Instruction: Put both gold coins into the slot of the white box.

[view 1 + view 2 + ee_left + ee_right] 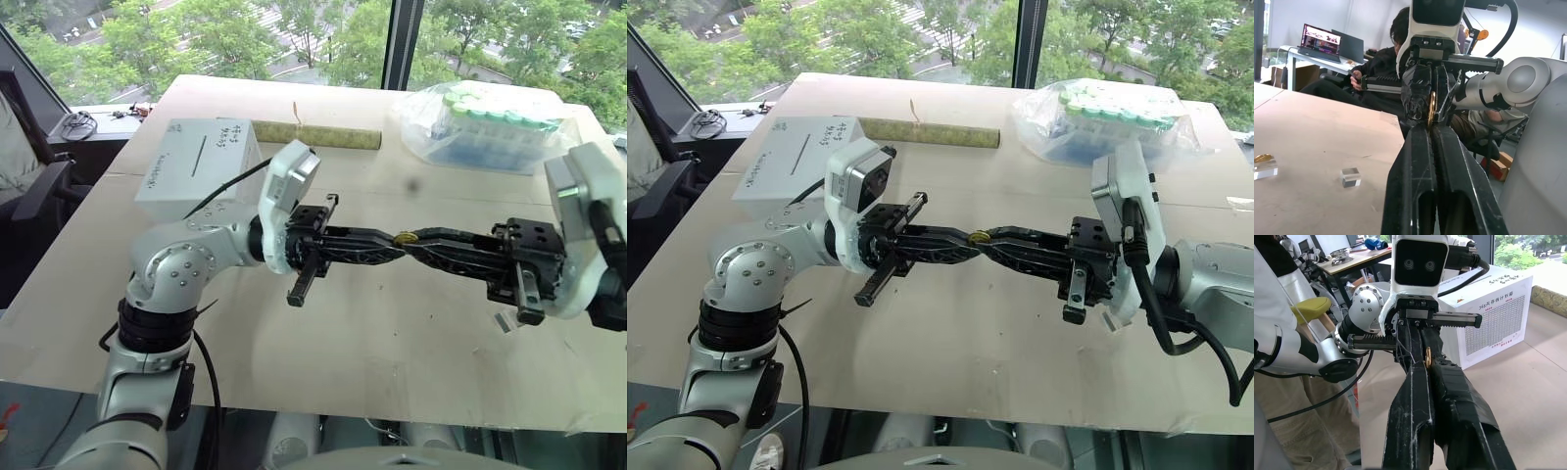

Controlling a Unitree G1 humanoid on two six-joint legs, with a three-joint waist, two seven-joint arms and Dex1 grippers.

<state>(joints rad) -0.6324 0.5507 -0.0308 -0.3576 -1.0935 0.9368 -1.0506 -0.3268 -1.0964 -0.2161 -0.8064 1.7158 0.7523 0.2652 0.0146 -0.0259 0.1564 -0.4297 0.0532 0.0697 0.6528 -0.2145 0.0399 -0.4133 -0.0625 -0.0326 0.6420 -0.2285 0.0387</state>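
I see the left gripper (390, 245) and right gripper (419, 245) both clenched on one small shiny gold coin (407, 238). It's thin, stiff and slippery, I judge; pinch its flat faces

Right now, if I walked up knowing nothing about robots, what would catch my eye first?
Probably the two black tools meeting tip to tip above the middle of the table: the left tool and the right tool both pinch one gold coin between them. Behind the left arm sits the white box with its dark slot, and at the far right a clear bag of green-capped tubes.
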